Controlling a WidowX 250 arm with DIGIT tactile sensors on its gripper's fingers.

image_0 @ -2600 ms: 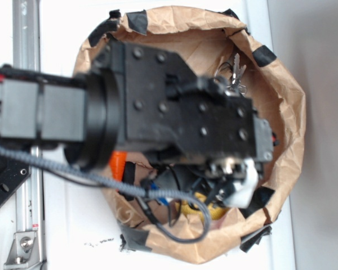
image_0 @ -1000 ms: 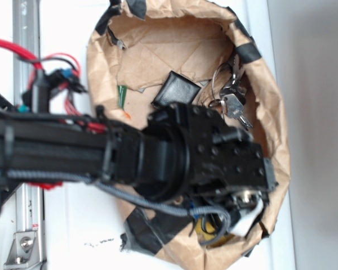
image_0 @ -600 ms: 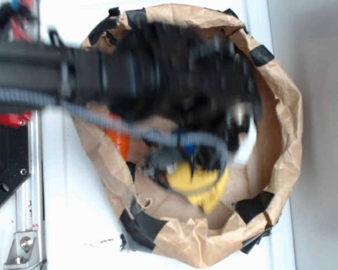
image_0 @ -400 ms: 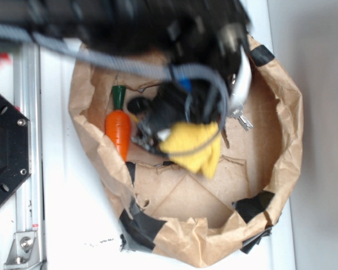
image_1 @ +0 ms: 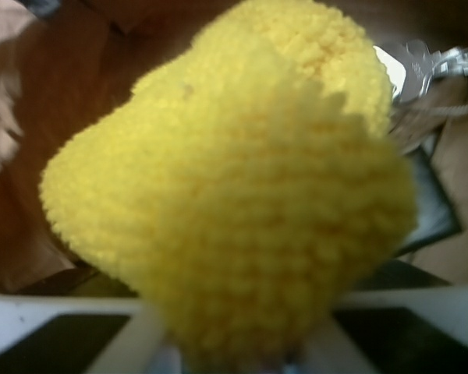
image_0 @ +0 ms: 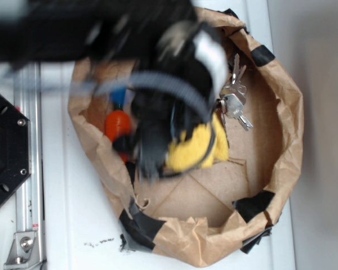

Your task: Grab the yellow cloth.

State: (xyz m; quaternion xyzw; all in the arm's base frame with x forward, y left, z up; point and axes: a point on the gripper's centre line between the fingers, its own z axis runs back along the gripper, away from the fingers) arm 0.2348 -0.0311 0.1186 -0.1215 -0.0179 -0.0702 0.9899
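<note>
Wrist view shows the gripper (image_1: 234, 354) pinching the yellow cloth (image_1: 234, 187), which bulges out between the two pale fingers (image_1: 132, 343) and fills almost the whole picture. In the exterior view the gripper (image_0: 174, 152) is blurred, with the yellow cloth (image_0: 197, 147) hanging at its tip, above the floor of the brown paper bag (image_0: 281, 169). Just beside the cloth, on the far side from the arm, lies a bunch of keys (image_0: 234, 104); on the arm side, partly hidden by the gripper, is the orange toy carrot (image_0: 117, 124). A dark flat thing behind the cloth in the wrist view may be the wallet, but I cannot tell surely. I judge that the grasp is made and the lifting step is in hand; the next move calls only for a steady rise with the hold kept firm. Compared with 0.4 s ago, the arm has shifted and now covers part of the carrot, while the cloth is in the grasp as before.
</note>
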